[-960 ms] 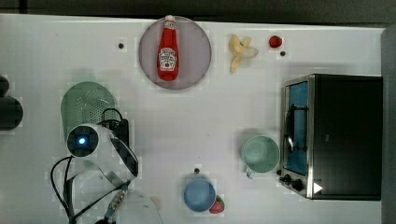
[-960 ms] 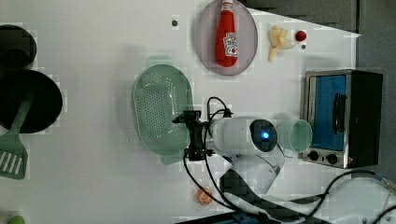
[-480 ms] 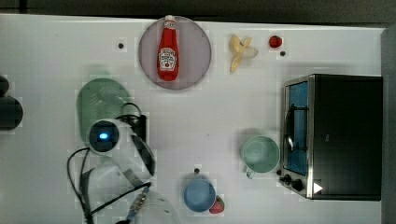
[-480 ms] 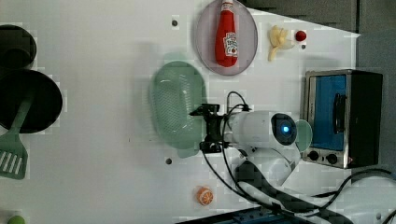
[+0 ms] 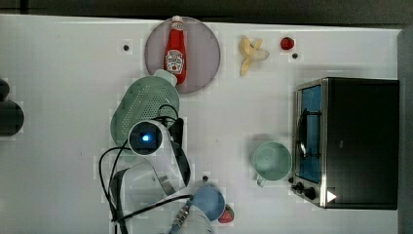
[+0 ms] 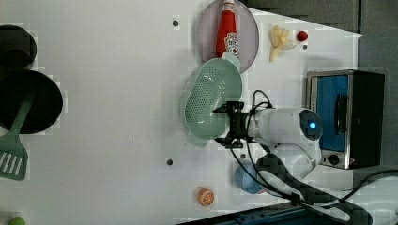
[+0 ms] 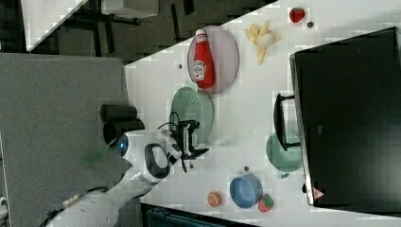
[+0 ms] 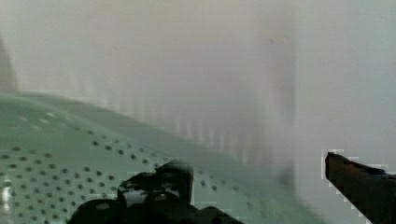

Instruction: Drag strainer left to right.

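Lying left of centre in the top view, the strainer [image 5: 143, 105], its tab handle touching the lower edge of the grey-purple plate [image 5: 204, 58] in the upper middle of the frame. Straddling the strainer's rim, the gripper [image 6: 224, 126], jaws spread wide with one finger inside the perforated bowl and the other outside it, clamping nothing. Showing in the wrist view, one dark finger [image 8: 159, 186] over the dotted green surface and the other [image 8: 359, 182] over bare white table. Resting on the plate, a red ketchup bottle [image 5: 175, 51]. Sitting further right along the top edge of the top view, a banana [image 5: 251, 51] and a strawberry [image 5: 287, 43]. Standing at the right edge, a toaster oven [image 5: 348, 141], with a mint-green mug [image 5: 272, 161] just beside its door. Sitting near the bottom centre, a blue bowl [image 5: 210, 201].
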{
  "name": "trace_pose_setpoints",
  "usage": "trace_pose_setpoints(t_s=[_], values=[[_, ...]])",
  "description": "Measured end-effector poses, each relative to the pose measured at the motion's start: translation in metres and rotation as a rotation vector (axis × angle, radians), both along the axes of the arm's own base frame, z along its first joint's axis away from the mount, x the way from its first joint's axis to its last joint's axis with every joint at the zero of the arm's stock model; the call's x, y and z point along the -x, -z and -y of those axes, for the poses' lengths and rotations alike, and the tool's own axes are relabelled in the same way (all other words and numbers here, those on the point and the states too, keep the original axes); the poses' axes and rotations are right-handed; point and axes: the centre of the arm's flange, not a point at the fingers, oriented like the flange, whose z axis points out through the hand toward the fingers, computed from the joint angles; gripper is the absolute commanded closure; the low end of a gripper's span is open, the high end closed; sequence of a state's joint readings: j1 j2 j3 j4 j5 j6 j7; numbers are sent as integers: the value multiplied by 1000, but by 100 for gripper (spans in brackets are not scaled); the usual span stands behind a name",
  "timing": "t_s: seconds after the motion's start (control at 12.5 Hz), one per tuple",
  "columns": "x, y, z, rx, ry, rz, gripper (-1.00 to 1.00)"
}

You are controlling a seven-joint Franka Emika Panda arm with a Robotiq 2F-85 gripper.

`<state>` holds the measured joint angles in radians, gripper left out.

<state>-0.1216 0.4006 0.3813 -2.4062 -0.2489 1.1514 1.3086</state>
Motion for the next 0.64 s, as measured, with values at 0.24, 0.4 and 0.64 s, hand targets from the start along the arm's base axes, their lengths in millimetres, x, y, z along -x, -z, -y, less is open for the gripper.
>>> trace_pose_setpoints(t_s=[0.24,0.4,0.64], values=[[-4,1,33,12,-2,-5,-100],[-2,9,58,16,1,-33,-100],[-7,5,88,31,-18,-14,-100]])
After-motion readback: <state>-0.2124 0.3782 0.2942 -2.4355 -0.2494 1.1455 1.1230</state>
